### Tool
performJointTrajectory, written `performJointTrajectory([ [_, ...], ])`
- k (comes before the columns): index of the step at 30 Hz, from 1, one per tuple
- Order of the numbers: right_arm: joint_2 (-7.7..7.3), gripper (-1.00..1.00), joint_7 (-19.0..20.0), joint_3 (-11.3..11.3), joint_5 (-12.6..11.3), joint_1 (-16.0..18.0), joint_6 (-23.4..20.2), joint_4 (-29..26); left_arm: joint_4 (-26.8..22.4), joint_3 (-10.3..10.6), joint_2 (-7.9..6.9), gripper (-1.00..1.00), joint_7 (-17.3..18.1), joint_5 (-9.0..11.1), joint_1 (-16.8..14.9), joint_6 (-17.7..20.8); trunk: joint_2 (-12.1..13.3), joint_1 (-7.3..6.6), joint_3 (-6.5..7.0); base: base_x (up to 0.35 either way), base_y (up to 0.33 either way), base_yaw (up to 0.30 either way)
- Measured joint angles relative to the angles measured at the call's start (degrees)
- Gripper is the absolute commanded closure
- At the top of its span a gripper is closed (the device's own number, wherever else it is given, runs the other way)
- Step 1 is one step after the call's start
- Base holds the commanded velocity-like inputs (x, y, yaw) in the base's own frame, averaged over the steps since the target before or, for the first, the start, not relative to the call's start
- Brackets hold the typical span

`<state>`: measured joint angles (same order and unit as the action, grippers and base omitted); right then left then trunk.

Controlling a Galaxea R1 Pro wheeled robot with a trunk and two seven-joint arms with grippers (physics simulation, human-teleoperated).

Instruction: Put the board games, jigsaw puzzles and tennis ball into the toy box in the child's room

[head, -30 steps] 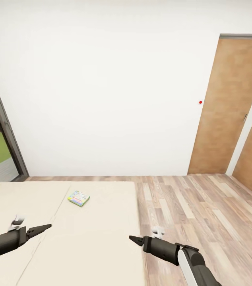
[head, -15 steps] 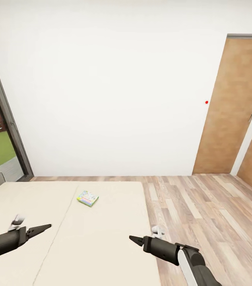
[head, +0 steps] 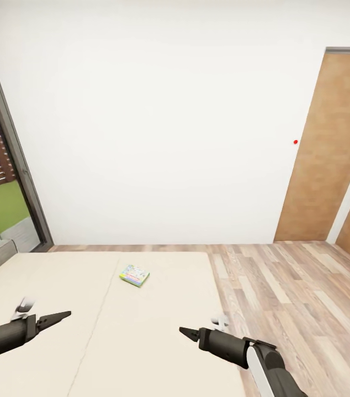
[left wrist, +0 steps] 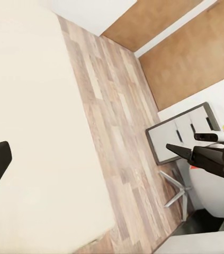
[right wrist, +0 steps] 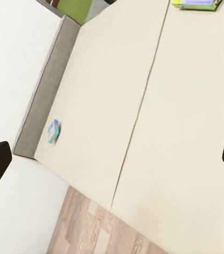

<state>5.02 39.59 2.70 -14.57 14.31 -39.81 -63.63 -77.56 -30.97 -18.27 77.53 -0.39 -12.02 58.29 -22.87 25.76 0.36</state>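
Approaching the bed for the green-edged board game

The board game (head: 134,275) lies flat on the bed (head: 158,309), well ahead of both arms; a second one (right wrist: 53,130) sits near the headboard (right wrist: 45,90); left gripper (head: 59,317) and right gripper (head: 189,332) look open, empty; best to close in squarely before reaching.

Matt beige cloth bed (head: 142,331), wood-plank floor (head: 296,298) with visible grain, brown wood-grain door (head: 329,149), smooth matt white wall (head: 158,121), printed cardboard-looking board game (head: 134,275), matt black right gripper (head: 189,332)
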Motion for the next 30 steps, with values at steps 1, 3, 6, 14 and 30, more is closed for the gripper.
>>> performJointTrajectory([
  [1,0.0,-1.0,0.0,0.0,0.0,0.0,0.0,0.0,0.0,0.0,0.0,-1.0,0.0,0.0,0.0,0.0,0.0,0.0,0.0,0.0,0.274,0.0],
  [3,0.0,-1.0,0.0,0.0,0.0,0.0,0.0,0.0,0.0,0.0,0.0,-1.0,0.0,0.0,0.0,0.0,0.0,0.0,0.0,0.0,0.274,0.0],
  [6,0.01,-1.0,0.0,0.0,0.0,0.0,0.0,0.0,0.0,0.0,0.0,-1.0,0.0,0.0,0.0,0.0,0.0,0.0,0.0,0.0,0.274,0.0],
  [14,0.01,-1.0,0.0,0.0,0.0,0.0,0.0,0.0,0.0,0.0,0.0,-1.0,0.0,0.0,0.0,0.0,0.0,0.0,0.0,0.0,0.274,0.0],
  [30,0.01,-1.0,0.0,0.0,0.0,0.0,-0.1,0.0,0.0,0.0,-0.01,-1.0,0.0,0.0,0.0,0.0,0.0,0.0,0.0,0.0,0.275,0.0],
])
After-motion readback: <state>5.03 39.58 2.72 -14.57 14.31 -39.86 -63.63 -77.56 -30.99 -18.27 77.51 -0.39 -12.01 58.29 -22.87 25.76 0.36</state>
